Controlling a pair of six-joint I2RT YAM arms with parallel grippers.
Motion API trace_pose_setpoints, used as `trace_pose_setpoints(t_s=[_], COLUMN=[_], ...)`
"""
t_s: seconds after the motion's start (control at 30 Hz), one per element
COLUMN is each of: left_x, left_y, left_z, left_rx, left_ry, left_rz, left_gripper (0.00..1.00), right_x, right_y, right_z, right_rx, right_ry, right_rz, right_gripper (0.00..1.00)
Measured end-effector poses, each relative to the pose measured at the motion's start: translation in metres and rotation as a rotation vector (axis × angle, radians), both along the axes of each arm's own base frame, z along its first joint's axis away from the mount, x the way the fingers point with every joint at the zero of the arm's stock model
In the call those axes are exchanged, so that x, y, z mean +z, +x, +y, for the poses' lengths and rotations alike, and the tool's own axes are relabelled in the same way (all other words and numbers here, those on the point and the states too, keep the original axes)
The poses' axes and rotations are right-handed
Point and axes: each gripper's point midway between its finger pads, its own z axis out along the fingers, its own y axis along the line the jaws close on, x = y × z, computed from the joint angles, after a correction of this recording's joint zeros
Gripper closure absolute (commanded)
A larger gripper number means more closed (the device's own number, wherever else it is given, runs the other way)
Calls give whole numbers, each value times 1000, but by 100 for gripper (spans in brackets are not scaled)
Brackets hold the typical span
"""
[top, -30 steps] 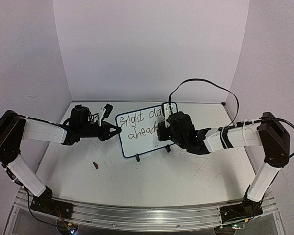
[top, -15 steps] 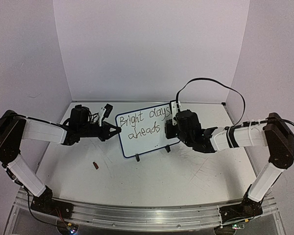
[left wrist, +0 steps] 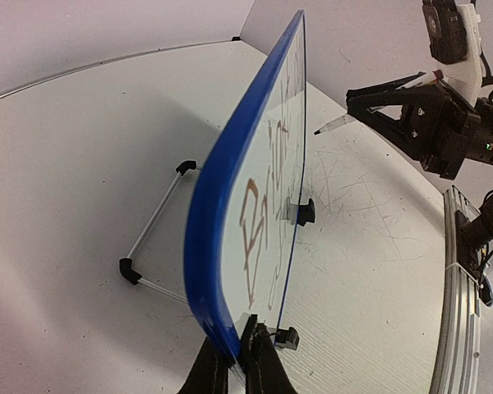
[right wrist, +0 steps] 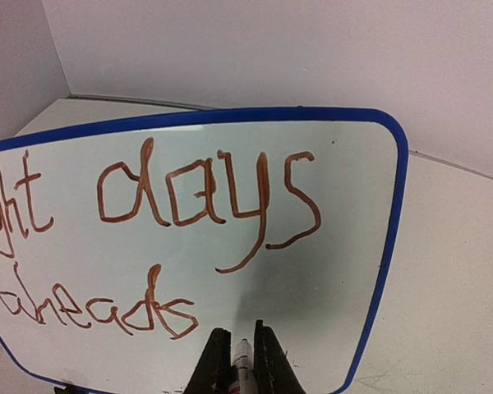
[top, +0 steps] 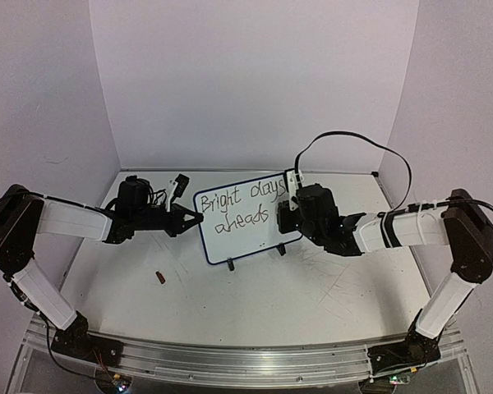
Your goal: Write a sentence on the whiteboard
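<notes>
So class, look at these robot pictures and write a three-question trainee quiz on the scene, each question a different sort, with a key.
1. True or false: the whiteboard lies flat on its back.
2. What do the right fingers hold? A) the board's rim B) a marker C) nothing
3. Fill in: the top line of the sentence ends with the word ___.
Key: 1 false, it stands upright, its rim pinched by the left fingers. 2 B. 3 days.
</notes>
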Motion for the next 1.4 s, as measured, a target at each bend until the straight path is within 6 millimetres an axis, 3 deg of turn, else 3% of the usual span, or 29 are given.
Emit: trace_pose_setpoints(t_s=[0.37, 0.97, 1.07, 1.17, 1.3, 1.4], left_x=[1, 0, 0, 0, -1, -6], left_y=[0, 2, 1, 2, 4, 13], left_z=[-1, 1, 0, 0, 2, 10], left_rx=[-6, 8, 4, 10, 27, 88], left_ry=[3, 4, 4, 5, 11, 49], left_rz=[-6, 6, 1, 2, 4, -8], left_gripper=[100, 100, 100, 96, 81, 71], right_x=[-11, -11, 7, 47, 100, 115], right_y=[-1, 6, -6, -20, -34, -38], right_z=[9, 17, 6, -7, -23, -30], right_rx=[42, 36, 41, 49, 46, 36], right_ry=[4, 11, 42, 119, 216, 231], right_rz=[21, 12, 4, -41, -123, -155], right_gripper=[100, 100, 100, 100, 100, 100])
